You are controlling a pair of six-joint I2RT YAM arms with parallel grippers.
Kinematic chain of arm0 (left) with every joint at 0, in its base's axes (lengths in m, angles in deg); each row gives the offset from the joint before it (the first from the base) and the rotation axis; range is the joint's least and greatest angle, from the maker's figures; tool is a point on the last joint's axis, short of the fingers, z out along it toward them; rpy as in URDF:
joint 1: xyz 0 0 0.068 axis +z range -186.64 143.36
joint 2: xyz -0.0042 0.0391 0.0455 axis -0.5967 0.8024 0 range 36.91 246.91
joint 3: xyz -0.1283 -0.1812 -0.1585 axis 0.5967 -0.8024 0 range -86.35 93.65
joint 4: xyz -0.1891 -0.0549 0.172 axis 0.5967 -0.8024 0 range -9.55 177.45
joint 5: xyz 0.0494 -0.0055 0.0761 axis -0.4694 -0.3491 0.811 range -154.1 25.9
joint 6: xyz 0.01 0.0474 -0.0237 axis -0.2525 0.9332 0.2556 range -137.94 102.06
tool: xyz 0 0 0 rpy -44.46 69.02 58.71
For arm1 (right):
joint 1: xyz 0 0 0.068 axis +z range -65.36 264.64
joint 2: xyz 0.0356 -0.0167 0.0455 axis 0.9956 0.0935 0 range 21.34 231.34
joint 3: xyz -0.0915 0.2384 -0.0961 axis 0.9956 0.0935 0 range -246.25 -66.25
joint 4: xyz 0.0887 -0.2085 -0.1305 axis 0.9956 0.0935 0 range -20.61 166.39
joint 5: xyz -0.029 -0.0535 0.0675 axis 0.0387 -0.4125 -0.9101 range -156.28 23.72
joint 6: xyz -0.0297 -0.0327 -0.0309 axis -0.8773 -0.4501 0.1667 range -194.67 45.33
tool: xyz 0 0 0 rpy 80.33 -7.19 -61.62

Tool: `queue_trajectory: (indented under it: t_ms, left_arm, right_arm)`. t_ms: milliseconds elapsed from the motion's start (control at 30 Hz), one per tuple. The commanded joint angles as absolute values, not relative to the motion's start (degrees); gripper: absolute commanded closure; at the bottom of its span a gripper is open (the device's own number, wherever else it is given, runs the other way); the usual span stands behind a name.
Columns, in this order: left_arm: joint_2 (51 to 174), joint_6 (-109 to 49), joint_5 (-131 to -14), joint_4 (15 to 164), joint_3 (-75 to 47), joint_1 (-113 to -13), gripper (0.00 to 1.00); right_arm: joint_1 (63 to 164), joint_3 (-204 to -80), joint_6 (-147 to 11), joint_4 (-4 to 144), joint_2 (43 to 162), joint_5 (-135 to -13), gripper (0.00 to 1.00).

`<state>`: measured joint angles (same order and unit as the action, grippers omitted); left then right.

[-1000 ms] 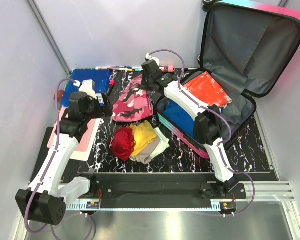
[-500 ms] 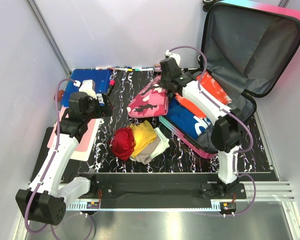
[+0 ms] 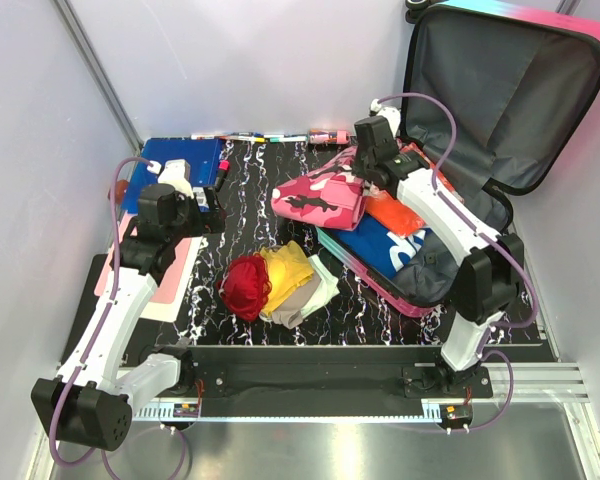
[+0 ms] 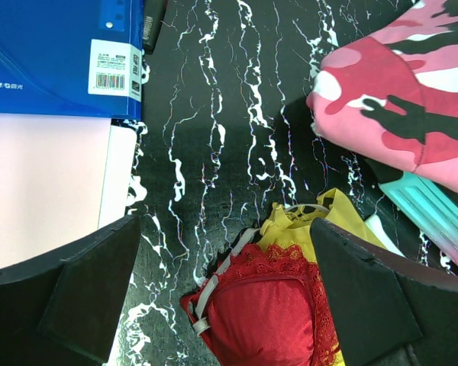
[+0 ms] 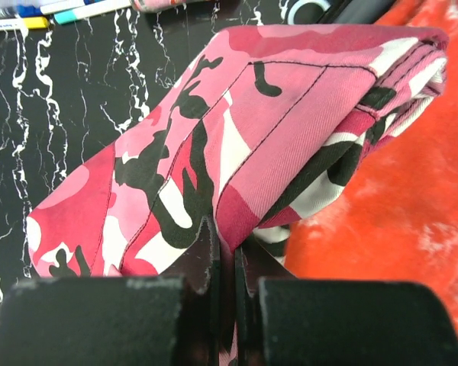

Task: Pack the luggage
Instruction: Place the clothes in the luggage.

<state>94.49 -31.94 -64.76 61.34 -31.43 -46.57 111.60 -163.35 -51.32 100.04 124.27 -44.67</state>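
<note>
The luggage [image 3: 500, 85] lies open at the right with its grey-lined lid upright. Its teal-and-pink rim [image 4: 435, 221] also shows in the left wrist view. A blue garment [image 3: 390, 245] and an orange one [image 3: 395, 212] lie in its base. My right gripper [image 3: 372, 165] is shut on a fold of a pink camouflage garment [image 3: 320, 195], held over the case's left edge. In the right wrist view the gripper [image 5: 227, 252] pinches the camouflage cloth [image 5: 252, 122] beside the orange fabric [image 5: 397, 198]. My left gripper [image 4: 225, 223] hangs open above a red bra [image 4: 267, 313].
A pile of a red bra [image 3: 245, 285], a yellow piece [image 3: 285, 265] and pale clothes [image 3: 308, 295] lies at table centre. A blue folder [image 3: 175, 165] and a pink sheet [image 3: 170, 280] lie at the left. Markers [image 3: 245, 137] line the back edge. Walls enclose the table.
My right gripper has carried the pink camouflage garment to the right, from the table's middle to the case's left edge. The left arm has not moved.
</note>
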Motion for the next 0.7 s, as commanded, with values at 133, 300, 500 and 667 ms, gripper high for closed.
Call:
queue_trajectory:
  t_ms: [133,300,500,667]
  left_arm:
    - [94.3,-32.53,-64.8,63.02,-30.8,-46.83,0.01]
    - [94.3,-32.53,-64.8,63.11,-30.8,-46.83,0.01]
    - [94.3,-32.53,-64.8,63.11,-30.8,-46.83,0.01]
    - [94.39,-32.53,-64.71,63.19,-30.71,-46.83,0.01]
  right_arm:
    - [109.69,-161.44,-52.17,97.42,115.82,-39.39,1.0]
    - [108.46,-159.59,-52.43,98.3,114.51,-39.38,1.0]
    - [106.26,-156.96,-51.91,98.22,114.06,-41.31,1.0]
    - [104.85,-154.23,-51.56,94.71,116.6,-49.73,1.0]
